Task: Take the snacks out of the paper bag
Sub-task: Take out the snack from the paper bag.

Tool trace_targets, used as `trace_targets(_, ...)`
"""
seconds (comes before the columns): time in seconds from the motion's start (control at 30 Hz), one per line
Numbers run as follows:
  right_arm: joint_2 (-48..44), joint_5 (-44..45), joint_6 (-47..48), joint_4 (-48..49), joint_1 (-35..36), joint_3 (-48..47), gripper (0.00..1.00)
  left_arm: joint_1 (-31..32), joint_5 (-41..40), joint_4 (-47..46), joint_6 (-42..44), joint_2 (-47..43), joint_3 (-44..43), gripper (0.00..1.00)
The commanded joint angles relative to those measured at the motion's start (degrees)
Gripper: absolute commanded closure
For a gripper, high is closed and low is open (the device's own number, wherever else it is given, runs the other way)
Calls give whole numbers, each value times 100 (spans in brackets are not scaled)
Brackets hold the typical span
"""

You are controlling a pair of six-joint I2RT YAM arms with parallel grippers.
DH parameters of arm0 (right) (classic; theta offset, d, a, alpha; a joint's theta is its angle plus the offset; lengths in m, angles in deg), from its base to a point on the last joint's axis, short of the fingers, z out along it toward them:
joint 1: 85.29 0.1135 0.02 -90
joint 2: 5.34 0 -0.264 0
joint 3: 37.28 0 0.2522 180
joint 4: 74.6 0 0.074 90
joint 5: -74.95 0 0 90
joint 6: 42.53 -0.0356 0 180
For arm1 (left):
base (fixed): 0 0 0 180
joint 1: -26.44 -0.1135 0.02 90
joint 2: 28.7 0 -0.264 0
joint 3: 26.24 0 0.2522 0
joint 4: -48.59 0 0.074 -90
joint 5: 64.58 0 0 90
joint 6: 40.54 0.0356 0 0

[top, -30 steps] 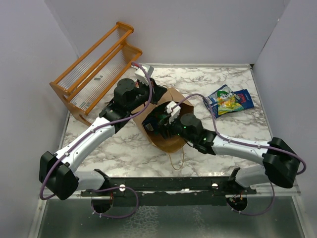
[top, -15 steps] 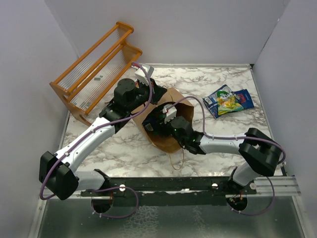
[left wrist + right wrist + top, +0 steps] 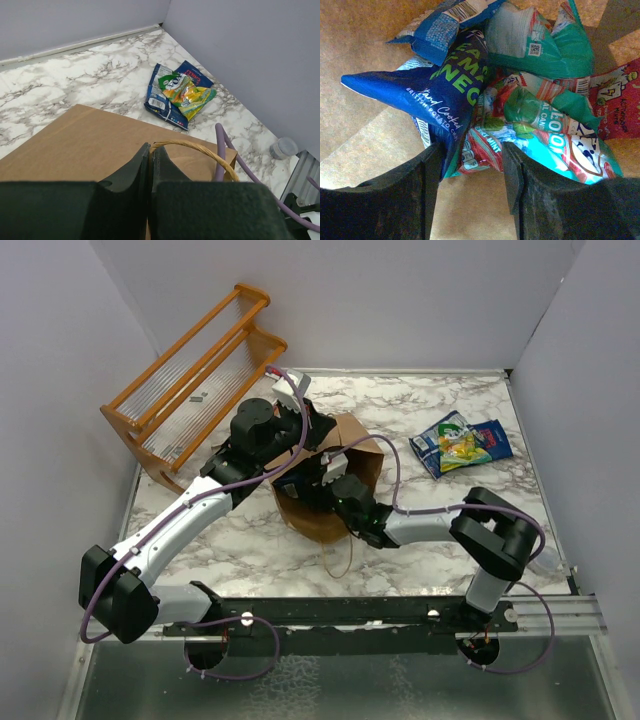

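The brown paper bag [image 3: 322, 527] lies mid-table with its mouth held open. My left gripper [image 3: 318, 436] is shut on the bag's twisted far handle [image 3: 200, 149], and brown paper [image 3: 90, 140] fills the left wrist view around the gripper [image 3: 151, 148]. My right gripper [image 3: 322, 486] is inside the bag, open, its tips [image 3: 472, 150] around the lower edge of a red and teal mint packet [image 3: 487, 150]. A dark blue packet [image 3: 445, 80], a teal-green packet [image 3: 540, 45] and a red-pink packet [image 3: 615, 95] are heaped behind it. Three packets [image 3: 462, 443] lie outside at the far right, also seen from the left wrist [image 3: 179, 92].
An orange wooden rack [image 3: 195, 380] stands at the back left. White walls close the table on three sides. A purple cable [image 3: 222, 150] loops over the bag. The bag's near handle [image 3: 340, 560] lies on the marble.
My right arm has pushed further left and deeper into the bag, and the bag has shifted a little left. My left arm has held still.
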Motion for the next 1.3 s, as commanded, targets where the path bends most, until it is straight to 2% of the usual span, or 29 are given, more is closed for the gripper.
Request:
trace_targets(0.0,155,212,-183,241,53,-196,50,33,-6,-79,32,-66,-180,100)
trace_targets(0.1,46,-24,-47,427,78,-80,49,34,-10,-75,43,-55,-182,100)
trace_targets(0.3,-120,-451,558,1659,175,462,39,34,65,-90,-12,-64,-178,100)
trace_targets(0.47,252,-99,799,1910,185,235,31,33,62,-106,-17,-63,-169,100)
trace_targets(0.63,707,227,1064,2166,185,-94,30,34,58,-106,-5,-64,-172,100)
trace_targets(0.8,1082,390,1085,2340,184,-322,40,40,71,-117,-20,-73,-175,100)
trace_targets(0.93,1119,360,1074,2280,184,-383,58,39,55,-107,-11,-73,-168,100)
trace_targets(1.1,961,79,884,2029,185,-367,89,40,82,-105,-26,-73,-177,100)
trace_targets(1.27,466,-13,756,1713,185,-215,96,34,60,-100,-12,-73,-175,100)
